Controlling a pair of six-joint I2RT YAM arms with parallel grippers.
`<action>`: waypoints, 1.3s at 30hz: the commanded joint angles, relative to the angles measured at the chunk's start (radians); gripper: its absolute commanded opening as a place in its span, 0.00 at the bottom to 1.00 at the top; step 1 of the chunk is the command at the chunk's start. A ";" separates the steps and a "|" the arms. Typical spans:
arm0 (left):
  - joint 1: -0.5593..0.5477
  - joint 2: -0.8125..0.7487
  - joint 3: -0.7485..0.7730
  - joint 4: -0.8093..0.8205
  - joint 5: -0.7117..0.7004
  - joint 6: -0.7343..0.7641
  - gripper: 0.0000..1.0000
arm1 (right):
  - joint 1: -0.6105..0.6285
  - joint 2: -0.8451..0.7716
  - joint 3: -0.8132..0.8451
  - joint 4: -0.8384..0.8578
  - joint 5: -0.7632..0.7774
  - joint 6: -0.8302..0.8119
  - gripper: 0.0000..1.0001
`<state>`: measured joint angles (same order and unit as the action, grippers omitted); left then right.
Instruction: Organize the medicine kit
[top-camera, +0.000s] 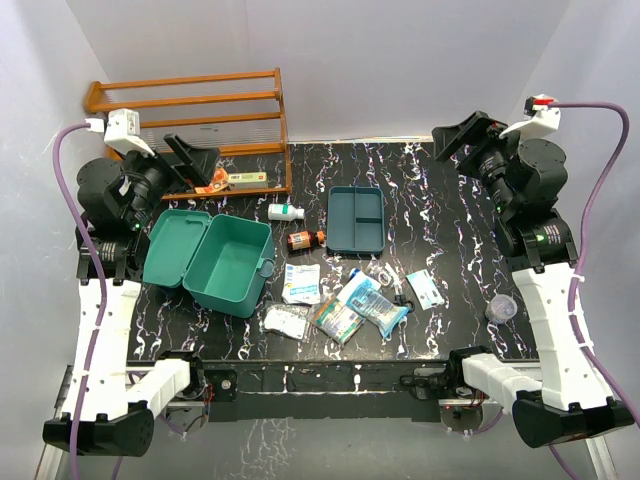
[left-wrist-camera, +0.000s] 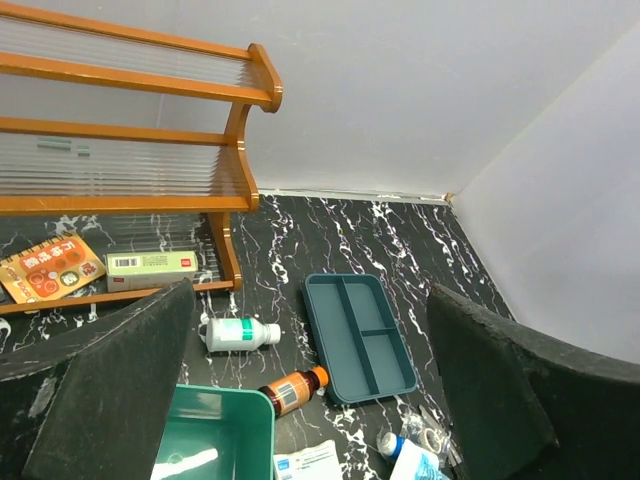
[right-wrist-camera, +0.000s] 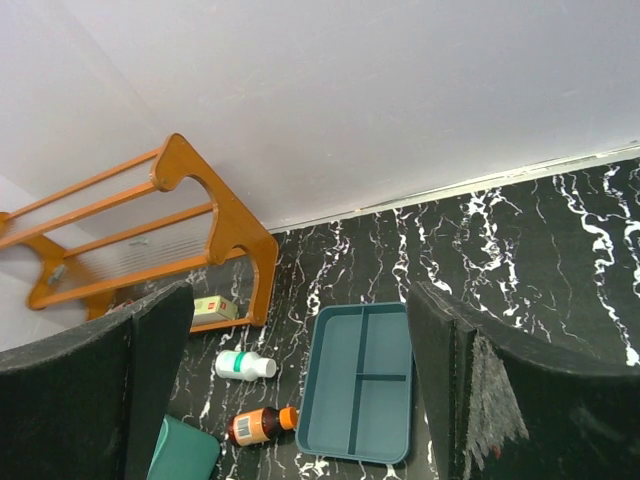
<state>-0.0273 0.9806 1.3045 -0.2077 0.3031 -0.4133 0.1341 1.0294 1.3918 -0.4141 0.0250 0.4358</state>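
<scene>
While both arms sit raised at the sides of the overhead frame, the left gripper (left-wrist-camera: 310, 293) stands wide open, its two black fingers (left-wrist-camera: 110, 400) framing the left wrist view with nothing between them. The right gripper (right-wrist-camera: 300, 290) is likewise spread apart and holds nothing.

The medicine kit (top-camera: 215, 258) lies left of centre in the overhead frame on the black marbled table (top-camera: 450, 240), its lid swung open to the left and its deeper base facing up. It sits just below and right of the left arm's wrist, apart from both grippers.

A darker divided tray (top-camera: 356, 218) rests near the middle of the frame, to the right of the kit. Between them lie a white bottle (top-camera: 286, 212) and, just below it, a brown bottle (top-camera: 305, 239), both on their sides. Several flat packets (top-camera: 345, 305) are scattered below the tray, toward the bottom centre. A small round container (top-camera: 502, 308) sits at the right, close to the right arm. The wooden rack (top-camera: 190, 100) stands at the upper left, with a small box (top-camera: 245, 177) and an orange booklet (top-camera: 215, 182) on its lowest shelf.
</scene>
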 joint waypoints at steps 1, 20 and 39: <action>0.002 -0.020 -0.022 0.046 0.040 -0.015 0.99 | -0.009 -0.005 -0.011 0.103 -0.041 0.020 0.87; -0.083 -0.040 -0.063 -0.790 -0.418 -0.391 0.95 | 0.001 0.152 -0.125 0.196 -0.268 0.166 0.82; -0.078 0.080 -0.287 -0.891 -0.643 -0.506 0.63 | 0.128 0.427 -0.110 0.231 -0.293 0.213 0.71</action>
<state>-0.1085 1.0393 1.0443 -1.1294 -0.2584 -0.9348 0.2382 1.4353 1.2613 -0.2695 -0.2584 0.6395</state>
